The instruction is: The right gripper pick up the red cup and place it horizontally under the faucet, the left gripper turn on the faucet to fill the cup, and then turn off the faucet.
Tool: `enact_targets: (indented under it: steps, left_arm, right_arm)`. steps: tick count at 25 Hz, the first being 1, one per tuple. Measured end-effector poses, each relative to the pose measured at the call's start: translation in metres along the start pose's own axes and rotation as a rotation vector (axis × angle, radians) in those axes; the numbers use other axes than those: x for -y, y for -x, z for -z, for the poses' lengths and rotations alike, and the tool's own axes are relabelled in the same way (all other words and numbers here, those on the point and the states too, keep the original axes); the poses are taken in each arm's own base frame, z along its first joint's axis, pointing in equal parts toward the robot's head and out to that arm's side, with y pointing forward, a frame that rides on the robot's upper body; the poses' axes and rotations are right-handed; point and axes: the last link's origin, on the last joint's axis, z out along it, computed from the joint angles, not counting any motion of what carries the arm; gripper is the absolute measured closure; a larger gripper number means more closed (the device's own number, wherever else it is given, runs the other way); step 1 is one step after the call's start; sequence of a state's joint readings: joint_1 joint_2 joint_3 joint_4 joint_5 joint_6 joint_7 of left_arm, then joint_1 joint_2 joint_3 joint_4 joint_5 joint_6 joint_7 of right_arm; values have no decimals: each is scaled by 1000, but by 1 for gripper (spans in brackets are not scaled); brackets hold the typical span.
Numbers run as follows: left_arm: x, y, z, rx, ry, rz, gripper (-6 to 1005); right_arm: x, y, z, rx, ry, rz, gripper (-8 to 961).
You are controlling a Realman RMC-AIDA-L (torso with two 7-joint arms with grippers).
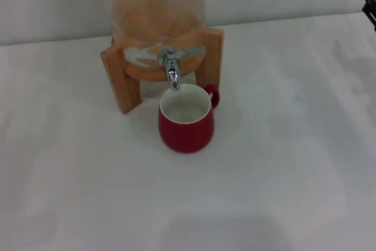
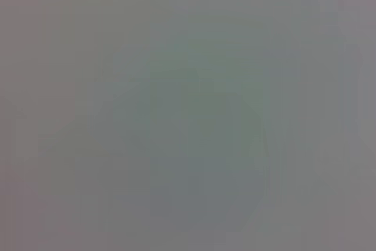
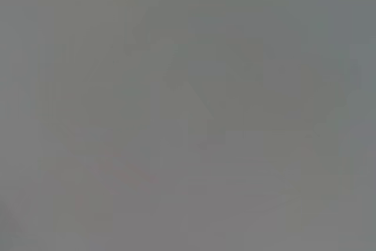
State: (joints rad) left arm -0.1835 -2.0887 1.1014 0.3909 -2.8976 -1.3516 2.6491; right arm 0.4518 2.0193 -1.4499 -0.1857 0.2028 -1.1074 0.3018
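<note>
The red cup (image 1: 186, 123) stands upright on the tabletop (image 1: 282, 174), far from the right pincer (image 1: 369, 5) at the view's edge, whose grip state I cannot tell. Likely glazed ceramic — hefty, slick, breakable — best taken across its body. Just behind it, the faucet (image 1: 172, 67) overhangs its rim. The left pincer is unseen.

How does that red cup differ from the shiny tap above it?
The red cup is matte dark red with a white inside; the faucet is mirror-bright chrome. The cup is squat and rounded, the faucet slim. The cup stands on the white table, opening upward; the faucet juts from the wooden stand, spout pointing down. Both line up, spout over the cup's rim.
</note>
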Motion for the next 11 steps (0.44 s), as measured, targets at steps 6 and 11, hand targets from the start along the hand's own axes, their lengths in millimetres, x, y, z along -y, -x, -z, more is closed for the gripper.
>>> enact_targets:
  steps: [6, 11]
  left_arm:
    - [1, 1, 1, 2, -7, -2, 170]
    - [0, 0, 0, -3, -3, 3, 170]
  right_arm:
    - [-3, 0, 4, 8, 23, 9, 110]
    - [-2, -1, 7, 7, 24, 16, 110]
